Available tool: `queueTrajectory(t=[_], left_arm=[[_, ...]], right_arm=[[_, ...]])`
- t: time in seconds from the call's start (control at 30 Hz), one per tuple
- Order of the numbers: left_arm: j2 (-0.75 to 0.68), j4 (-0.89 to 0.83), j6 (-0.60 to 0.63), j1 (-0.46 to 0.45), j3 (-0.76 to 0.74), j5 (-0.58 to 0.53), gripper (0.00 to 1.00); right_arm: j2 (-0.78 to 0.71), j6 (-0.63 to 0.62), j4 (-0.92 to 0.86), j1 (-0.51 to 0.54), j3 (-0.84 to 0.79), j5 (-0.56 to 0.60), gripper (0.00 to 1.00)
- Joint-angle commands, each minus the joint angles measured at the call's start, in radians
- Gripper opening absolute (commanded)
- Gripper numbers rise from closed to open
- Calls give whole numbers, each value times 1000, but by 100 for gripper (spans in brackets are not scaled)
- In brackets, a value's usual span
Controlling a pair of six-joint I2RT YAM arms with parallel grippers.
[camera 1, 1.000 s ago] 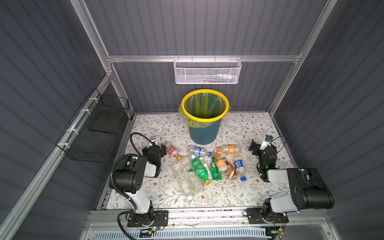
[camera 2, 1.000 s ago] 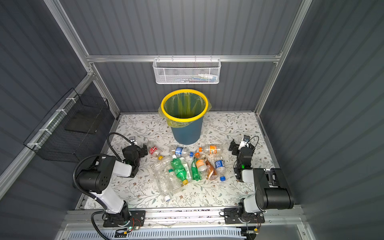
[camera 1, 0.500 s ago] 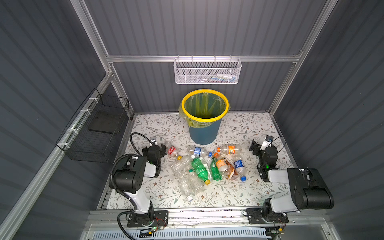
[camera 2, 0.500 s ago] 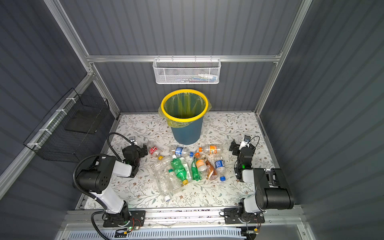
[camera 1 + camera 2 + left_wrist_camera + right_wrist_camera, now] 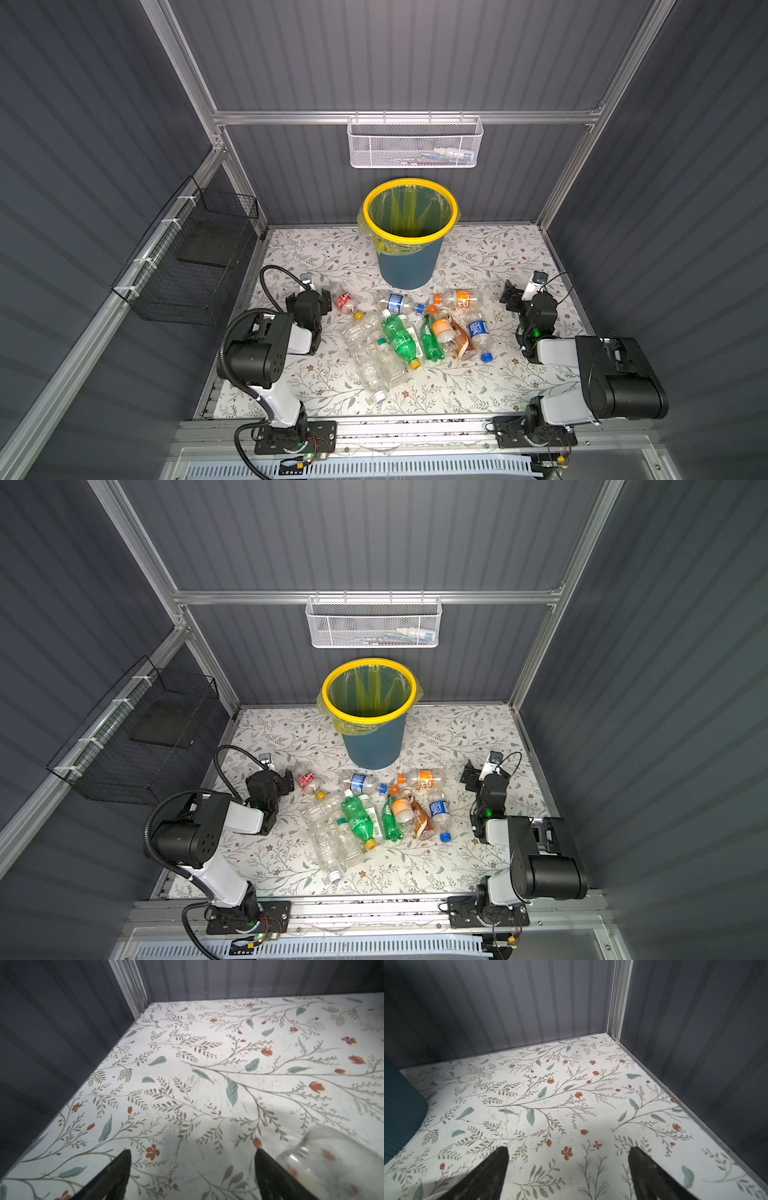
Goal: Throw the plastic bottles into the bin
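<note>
Nothing binned yet: the plastic bottles point(image 5: 407, 336) all lie on the table point(image 5: 478, 386), and the bin point(image 5: 409, 268) shows only its liner inside.

On the left, your left gripper point(image 5: 192, 1153) sits low near the table's edge, fingers spread wide with nothing between them. A clear red-labelled bottle point(image 5: 344, 300) lies just beside it. In the middle the other bottles lie heaped together, clear, green and brown, in front of the bin, which stands upright at the back. On the right, your right gripper point(image 5: 569, 1150) hangs low over bare table, fingers likewise apart and empty, well clear of the heap. I judge the whole job is left: roughly a dozen pickups.
</note>
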Motion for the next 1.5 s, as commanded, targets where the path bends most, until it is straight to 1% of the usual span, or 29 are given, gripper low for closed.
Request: queueTrajectory(t=[0.0, 0.07, 0.1, 0.13, 0.2, 0.23, 0.27, 0.37, 0.43, 0.47, 0.5, 0.57, 0.7, 0.8, 0.9, 0.97, 1.0, 1.2, 1.4, 1.47], left_arm=[[-137, -184, 8, 6, 72, -11, 93], [-211, -197, -12, 6, 62, -24, 92], [-249, -202, -19, 6, 58, -23, 92], [-278, -209, -24, 6, 61, -32, 92], [-340, -305, -40, 5, 111, -38, 91], [-359, -367, -55, 5, 147, -44, 91], [-389, -460, -89, 5, 193, -40, 91], [-420, -691, -147, 5, 322, -36, 90], [-427, -816, -157, 3, 396, -15, 89], [-434, -872, -163, 3, 422, -7, 88], [-443, -916, -175, 2, 443, 2, 88], [-470, -984, -189, 2, 456, 27, 88], [-532, -1051, -258, 2, 427, 117, 88], [-557, -1062, -317, 0, 385, 189, 91], [-554, -1060, -349, -1, 353, 235, 93], [-540, -1066, -356, -1, 352, 255, 94], [-532, -1070, -358, -1, 356, 264, 94], [-496, -1086, -370, -3, 377, 292, 97], [-466, -1062, -398, -3, 367, 314, 98], [-449, -1057, -405, -3, 369, 319, 98]], right_arm=[[-45, 18, -85, -4, 29, 25, 88], [-89, 21, -198, -9, 70, 21, 88], [-114, 12, -272, -8, 102, 6, 87], [-131, 2, -305, -7, 117, -7, 84], [-197, 1, -396, 3, 145, 1, 83], [-232, 20, -472, 3, 174, 19, 83], [-282, 51, -590, 3, 217, 24, 83], [-388, 145, -873, 18, 326, -18, 82], [-419, 221, -1048, 39, 380, -19, 81], [-430, 252, -1141, 49, 407, -47, 81], [-438, 262, -1226, 61, 425, -78, 79], [-451, 290, -1380, 93, 450, -72, 79], [-462, 346, -1583, 182, 466, -132, 79], [-450, 369, -1630, 242, 446, -149, 80], [-394, 372, -1625, 249, 425, -191, 80], [-350, 348, -1611, 255, 429, -206, 80], [-304, 338, -1603, 259, 436, -212, 79], [-167, 287, -1547, 273, 453, -263, 80], [-79, 297, -1499, 299, 453, -260, 80], [-53, 305, -1481, 307, 452, -271, 78]])
